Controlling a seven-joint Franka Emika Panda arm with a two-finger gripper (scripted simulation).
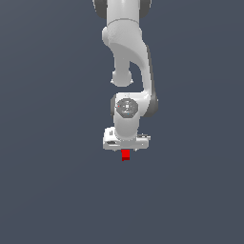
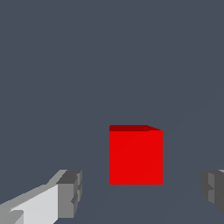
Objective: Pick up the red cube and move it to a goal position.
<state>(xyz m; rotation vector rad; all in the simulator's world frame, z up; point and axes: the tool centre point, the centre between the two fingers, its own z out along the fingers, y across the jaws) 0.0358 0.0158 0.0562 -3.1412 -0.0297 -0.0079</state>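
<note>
The white Panda arm reaches down over the dark grey surface. The gripper is spread wide, holding nothing; clear gaps separate both grey fingertips from the red cube. The red cube sits between the fingertips, directly beneath the gripper.

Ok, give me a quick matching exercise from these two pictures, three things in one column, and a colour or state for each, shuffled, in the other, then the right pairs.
Things:
1. red cube
2. gripper
3. floor

Descriptions:
A. plain dark grey-blue, bare all around
B. open, a grey finger on either side of the cube, touching neither
C. bright red, sitting between the fingers

Pairs: 1-C, 2-B, 3-A
</note>
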